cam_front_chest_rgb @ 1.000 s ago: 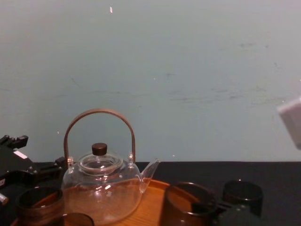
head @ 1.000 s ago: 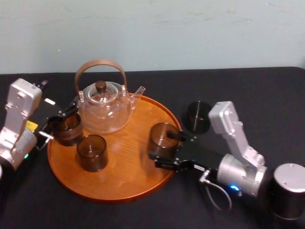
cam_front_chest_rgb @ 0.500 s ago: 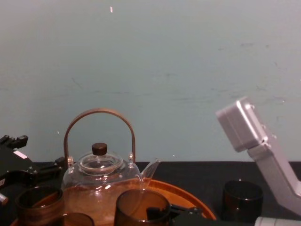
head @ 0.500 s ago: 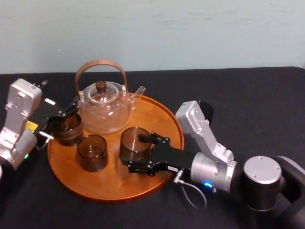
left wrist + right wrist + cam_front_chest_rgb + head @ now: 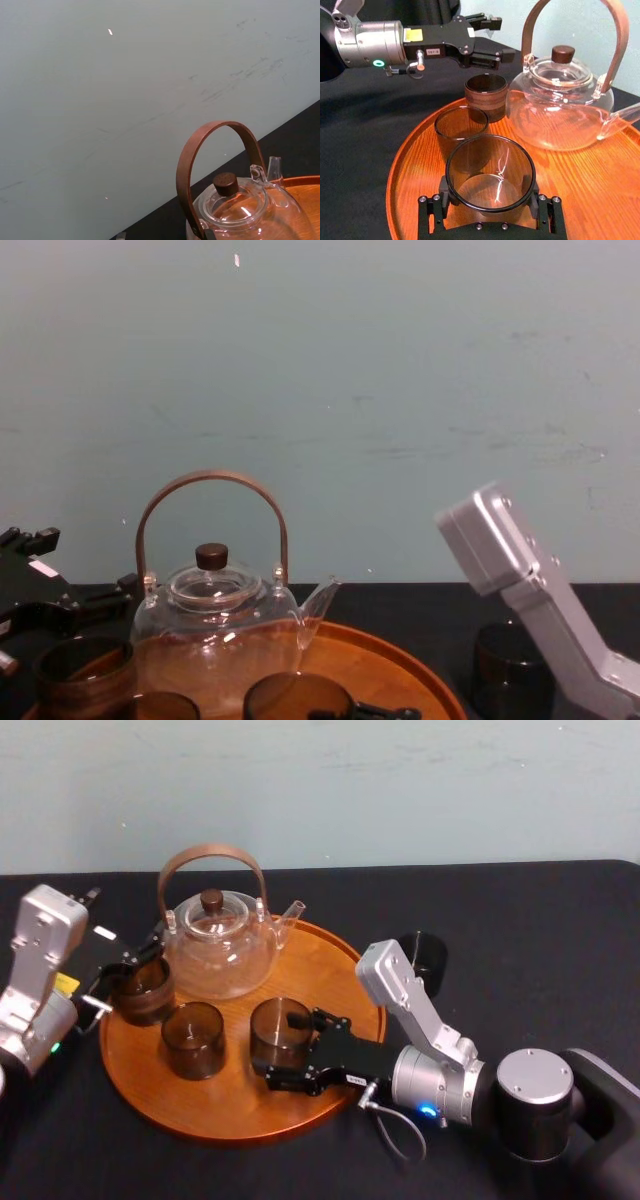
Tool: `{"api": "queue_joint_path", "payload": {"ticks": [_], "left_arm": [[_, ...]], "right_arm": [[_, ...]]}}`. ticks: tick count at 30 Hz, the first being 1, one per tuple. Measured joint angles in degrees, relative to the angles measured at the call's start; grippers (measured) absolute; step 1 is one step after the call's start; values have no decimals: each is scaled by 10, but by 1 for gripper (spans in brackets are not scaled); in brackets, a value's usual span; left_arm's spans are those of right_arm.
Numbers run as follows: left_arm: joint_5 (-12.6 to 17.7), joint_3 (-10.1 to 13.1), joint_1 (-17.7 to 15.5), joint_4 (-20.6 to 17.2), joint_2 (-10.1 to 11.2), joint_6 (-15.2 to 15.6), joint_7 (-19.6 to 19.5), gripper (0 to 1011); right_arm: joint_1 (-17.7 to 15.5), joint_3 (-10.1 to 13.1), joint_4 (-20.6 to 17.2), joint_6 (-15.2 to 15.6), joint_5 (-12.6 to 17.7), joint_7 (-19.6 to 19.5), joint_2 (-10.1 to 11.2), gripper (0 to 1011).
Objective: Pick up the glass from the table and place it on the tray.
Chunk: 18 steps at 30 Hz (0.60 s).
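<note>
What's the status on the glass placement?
Right tool shut on glass, inside tray rim. Left tool open at the tray's left edge. Second glass close alongside; teapot behind.

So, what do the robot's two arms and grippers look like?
Both arms are silver-grey with rounded joints. The right gripper and left gripper are black. The right arm carries a blue light and thin looped cable; the left arm, a green ring light and yellow label.
</note>
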Motion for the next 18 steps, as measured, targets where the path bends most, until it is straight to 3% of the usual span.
{"api": "queue_joint_path", "payload": {"ticks": [18], "left_arm": [[0, 0, 0, 0, 0, 0, 0, 1001]], "right_arm": [[1, -5, 11, 0, 1, 1, -4, 904]]}}
